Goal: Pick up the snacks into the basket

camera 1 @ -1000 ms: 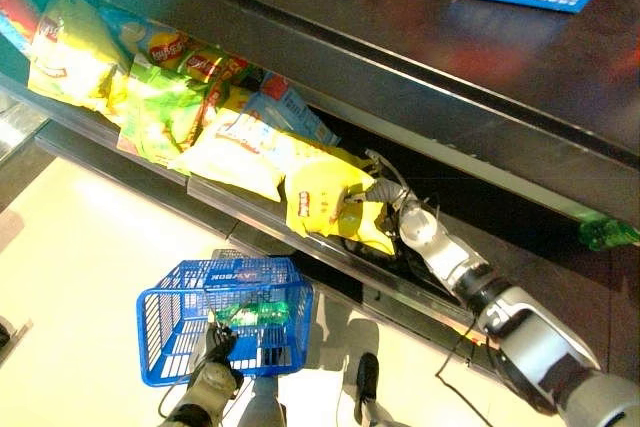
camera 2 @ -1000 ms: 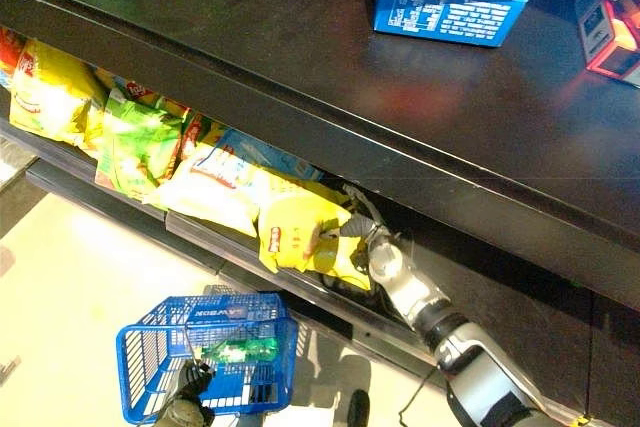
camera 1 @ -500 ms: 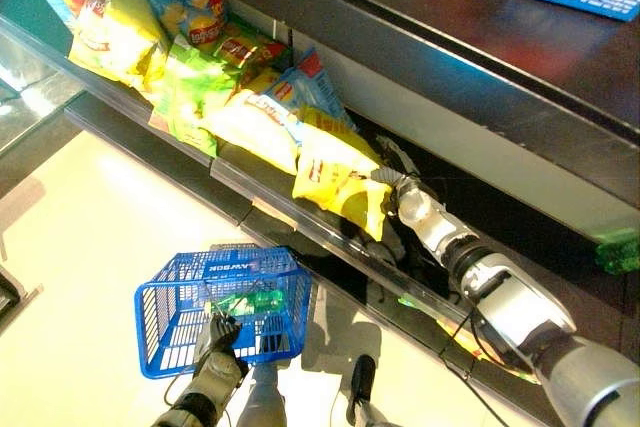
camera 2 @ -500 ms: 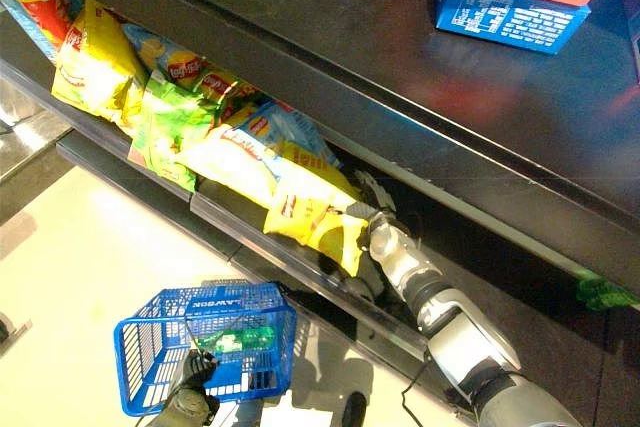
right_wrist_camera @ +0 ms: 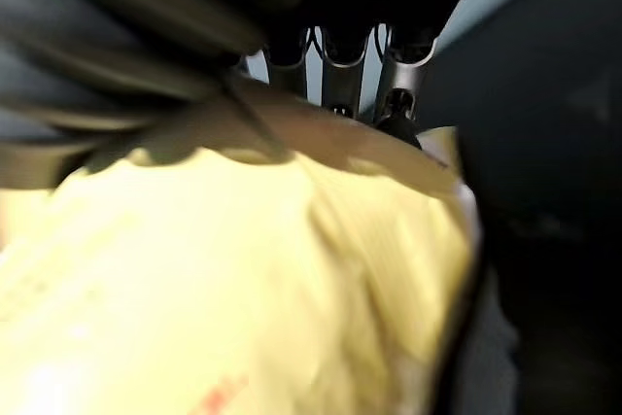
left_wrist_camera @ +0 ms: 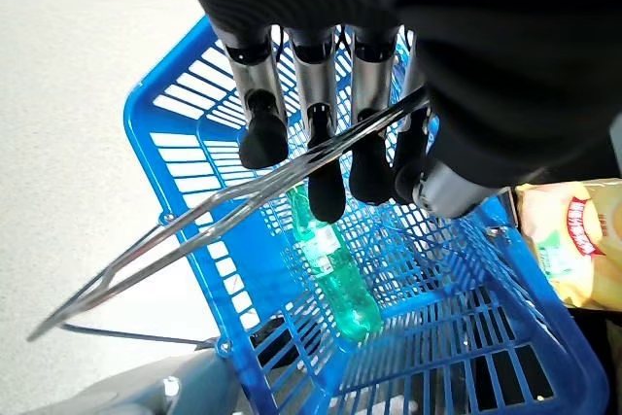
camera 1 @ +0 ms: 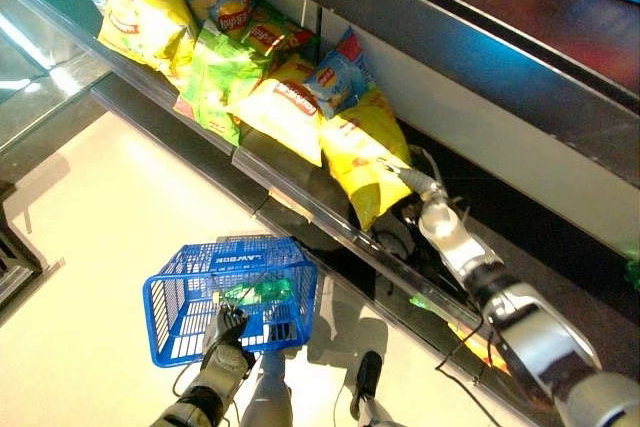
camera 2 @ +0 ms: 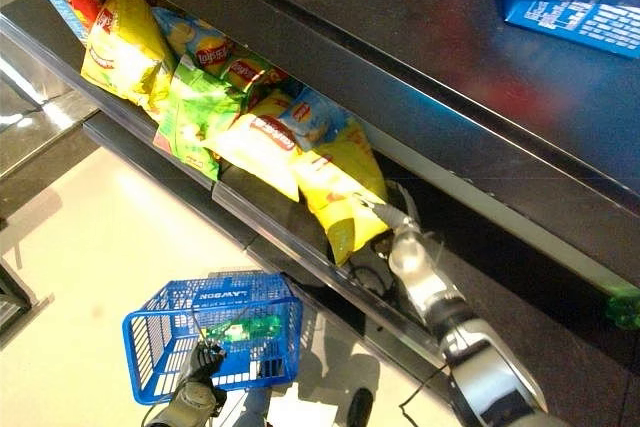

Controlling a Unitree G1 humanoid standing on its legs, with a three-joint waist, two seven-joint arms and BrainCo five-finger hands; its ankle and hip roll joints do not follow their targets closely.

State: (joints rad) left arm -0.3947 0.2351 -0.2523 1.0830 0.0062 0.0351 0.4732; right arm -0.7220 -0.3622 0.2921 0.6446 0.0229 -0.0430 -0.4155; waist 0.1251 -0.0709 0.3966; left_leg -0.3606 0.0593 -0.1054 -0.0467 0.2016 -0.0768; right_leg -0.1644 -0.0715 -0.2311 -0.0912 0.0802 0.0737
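A yellow snack bag (camera 1: 365,152) lies at the right end of the row on the low shelf, its lower end hanging over the front rail. My right hand (camera 1: 428,197) reaches in from the right and pinches the bag's edge; in the right wrist view its fingers (right_wrist_camera: 335,75) curl behind the top of the yellow bag (right_wrist_camera: 243,279). Below, over the floor, my left hand (camera 1: 225,332) is curled round the wire handle (left_wrist_camera: 194,230) of the blue basket (camera 1: 175,292). A green bottle (left_wrist_camera: 335,269) lies inside the basket.
More snack bags crowd the shelf to the left: a yellow one (camera 1: 145,12), a green one (camera 1: 220,77) and a blue one (camera 1: 335,72). The shelf's front rail (camera 1: 290,192) runs diagonally. A dark counter overhangs above, with a blue box (camera 2: 570,7) on it.
The camera has moved, so the whole shelf sits higher and further right in view. My right hand has just closed on the yellow bag; the basket still hangs from my left hand.
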